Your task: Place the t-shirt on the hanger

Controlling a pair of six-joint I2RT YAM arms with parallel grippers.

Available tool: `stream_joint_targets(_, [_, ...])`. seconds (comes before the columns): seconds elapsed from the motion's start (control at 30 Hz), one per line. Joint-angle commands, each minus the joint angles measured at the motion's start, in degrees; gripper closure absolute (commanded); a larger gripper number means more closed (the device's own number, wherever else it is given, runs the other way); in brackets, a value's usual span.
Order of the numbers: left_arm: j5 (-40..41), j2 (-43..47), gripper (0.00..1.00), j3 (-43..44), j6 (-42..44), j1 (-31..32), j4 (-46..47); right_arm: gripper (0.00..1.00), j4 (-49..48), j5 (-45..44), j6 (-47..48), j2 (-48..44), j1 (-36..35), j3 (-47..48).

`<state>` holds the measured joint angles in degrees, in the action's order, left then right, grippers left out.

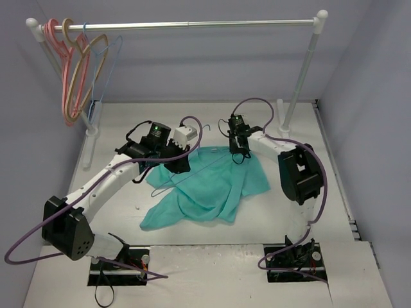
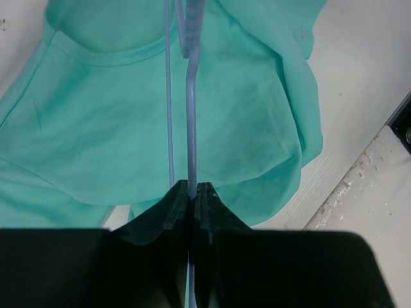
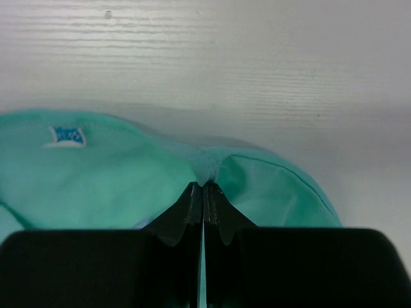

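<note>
The teal-green t-shirt (image 1: 209,186) lies crumpled on the white table in the middle. A thin light-blue wire hanger (image 1: 192,168) lies across it, hook toward the back. My left gripper (image 1: 177,164) is shut on the hanger's wire (image 2: 191,128) at the shirt's left side; the shirt's round neck (image 2: 109,59) shows beyond it. My right gripper (image 1: 237,153) is shut on the shirt's neck edge (image 3: 205,168) at the back right, with a small blue label (image 3: 66,135) to the left.
A rail (image 1: 186,25) spans the back on two posts. At its left end hang a pink hanger (image 1: 64,70), a tan hanger (image 1: 83,64) and a second light-blue wire hanger (image 1: 106,67). Grey walls enclose the table (image 1: 212,115).
</note>
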<state>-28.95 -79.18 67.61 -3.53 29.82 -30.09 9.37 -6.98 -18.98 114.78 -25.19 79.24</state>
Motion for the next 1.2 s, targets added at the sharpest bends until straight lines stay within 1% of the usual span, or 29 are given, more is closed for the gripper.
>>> stream_joint_targets(0.0, [-3.4,-0.4,1.00,4.2,2.3,-0.4,2.3,1.00,-4.2,3.0,8.2,-9.3,-0.3,-1.0])
stream_joint_targets(0.13, [-3.4,-1.9,1.00,5.4,3.1,-0.5,2.0,1.00,-4.3,5.7,11.9,-12.0,-0.3,-2.3])
stream_joint_targets(0.27, [-3.7,-4.0,1.00,6.8,3.2,-0.5,2.3,1.00,-4.3,10.5,14.8,-14.3,-0.3,-3.3])
stream_joint_targets(0.37, [-3.9,-5.2,1.00,8.1,3.4,-0.6,2.8,1.00,-3.9,12.0,16.7,-15.4,-0.3,-3.6])
stream_joint_targets(0.43, [-4.8,-5.6,1.00,9.2,3.4,-0.8,2.8,1.00,-3.7,12.6,18.0,-15.8,-0.3,-3.6])
stream_joint_targets(0.5, [-7.7,-6.3,1.00,10.2,5.1,-1.0,2.8,1.00,-3.5,13.6,18.5,-16.7,-0.3,-3.2])
stream_joint_targets(0.57, [-10.5,-6.8,1.00,11.3,5.5,-1.1,2.9,1.00,-2.6,14.0,21.1,-17.4,-0.2,-2.3])
stream_joint_targets(0.7, [-13.5,-7.0,1.00,12.8,4.9,-1.8,3.8,1.00,0.1,16.5,25.7,-18.6,-0.3,4.7])
stream_joint_targets(0.77, [-15.9,-6.6,1.00,13.2,4.1,-2.6,6.2,1.00,0.5,17.7,29.0,-20.5,-0.3,6.6])
stream_joint_targets(0.8, [-16.8,-6.5,1.00,13.2,1.2,-3.1,7.3,1.00,0.5,18.7,29.9,-21.1,-0.2,7.5])
stream_joint_targets(0.97, [-20.7,-5.5,1.00,12.0,-4.8,-6.6,16.1,1.00,-0.9,22.6,34.5,-26.5,-0.2,11.5])
stream_joint_targets(1.0, [-21.7,-5.3,1.00,11.5,-8.0,-7.2,20.1,1.00,-1.2,23.5,34.8,-27.2,-0.3,11.7])
stream_joint_targets(1.07, [-24.0,-5.1,1.00,9.4,-11.9,-8.9,25.2,1.00,-2.3,25.8,35.1,-29.2,-0.2,11.7])
stream_joint_targets(1.1, [-24.7,-5.0,1.00,8.5,-16.6,-9.4,32.1,1.00,-2.8,26.4,35.2,-30.2,-0.2,11.6])
stream_joint_targets(1.17, [-26.0,-4.9,1.00,6.0,-21.1,-10.7,38.6,1.00,-2.8,28.7,35.9,-30.8,-0.2,11.6])
